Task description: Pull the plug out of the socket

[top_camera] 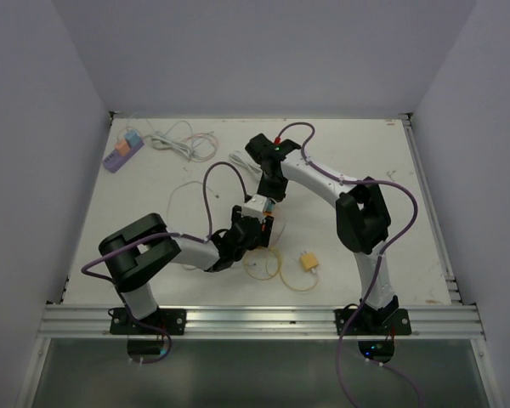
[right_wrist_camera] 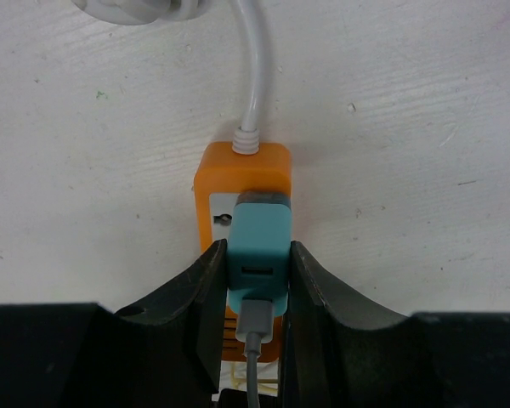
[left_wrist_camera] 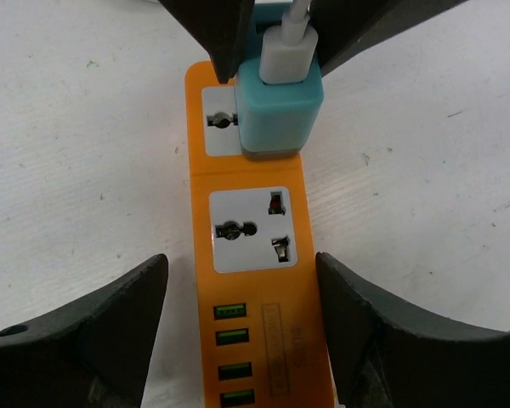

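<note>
1. The teal square plug (right_wrist_camera: 259,223) is seated in the 12 o'clock socket of the orange plastic power strip (left_wrist_camera: 246,177), which lies on the white bench (left_wrist_camera: 85,170).
2. The right gripper (right_wrist_camera: 257,248) is clamped on the plug's two sides.
3. The left gripper (left_wrist_camera: 240,259) straddles the strip's 6 o'clock end, jaws apart, not yet pinching.
4. Step in hand: bracing. The next move likely calls for pinning the strip, then pulling the plug straight out.

Teal plug (left_wrist_camera: 280,110) upright in the end outlet of a flat-lying orange socket strip (left_wrist_camera: 246,174), seemingly fully seated.
</note>
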Motion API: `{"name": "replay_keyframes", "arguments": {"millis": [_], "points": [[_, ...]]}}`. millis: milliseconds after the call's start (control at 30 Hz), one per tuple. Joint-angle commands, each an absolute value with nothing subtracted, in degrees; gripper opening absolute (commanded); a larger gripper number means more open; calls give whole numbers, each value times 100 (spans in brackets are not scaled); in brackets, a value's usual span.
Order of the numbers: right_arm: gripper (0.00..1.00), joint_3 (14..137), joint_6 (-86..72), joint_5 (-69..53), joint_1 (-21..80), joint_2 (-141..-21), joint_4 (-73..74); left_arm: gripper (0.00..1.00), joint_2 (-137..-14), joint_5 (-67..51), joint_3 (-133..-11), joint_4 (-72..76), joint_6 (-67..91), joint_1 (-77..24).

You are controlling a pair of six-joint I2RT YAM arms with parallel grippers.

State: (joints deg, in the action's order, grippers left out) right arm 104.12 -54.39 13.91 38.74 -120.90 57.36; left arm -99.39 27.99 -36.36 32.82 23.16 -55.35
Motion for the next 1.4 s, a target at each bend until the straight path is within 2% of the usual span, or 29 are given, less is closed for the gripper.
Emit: {"name": "replay_keyframes", "arguments": {"millis": [0, 100, 133, 200, 233, 267, 633, 967, 1367], "points": [[0, 10600, -5519, 1538, 3920, -12234, 6003, 72, -10107, 3067, -3832, 3112, 2566, -5590], [0, 10600, -5537, 1468, 3920, -12252, 5985, 50, -10186, 3041, -3885, 3015, 2610, -5634], [0, 10600, -5546, 1433, 3920, -12252, 5977, 35, -10204, 3024, -3902, 2997, 2636, -5651], [0, 10582, -5546, 1389, 3920, -12234, 5959, 21, -10239, 3015, -3920, 2953, 2637, -5660], [0, 10573, -5555, 1371, 3920, -12226, 5950, 4, -10257, 3015, -3929, 2936, 2645, -5660], [0, 10573, -5572, 1310, 3920, -12217, 5924, 0, -10283, 3006, -3964, 2909, 2654, -5660], [0, 10591, -5774, 1116, 3911, -11672, 5757, 0, -10766, 2787, -4499, 2189, 2874, -5651], [0, 9045, -6284, 756, 3577, -10574, 4272, 0, -10881, 2619, -4553, 2004, 3032, -5502], [0, 9484, -6082, 756, 3560, -10460, 4667, 0, -11232, 2523, -4957, 1574, 3085, -5467]]}}
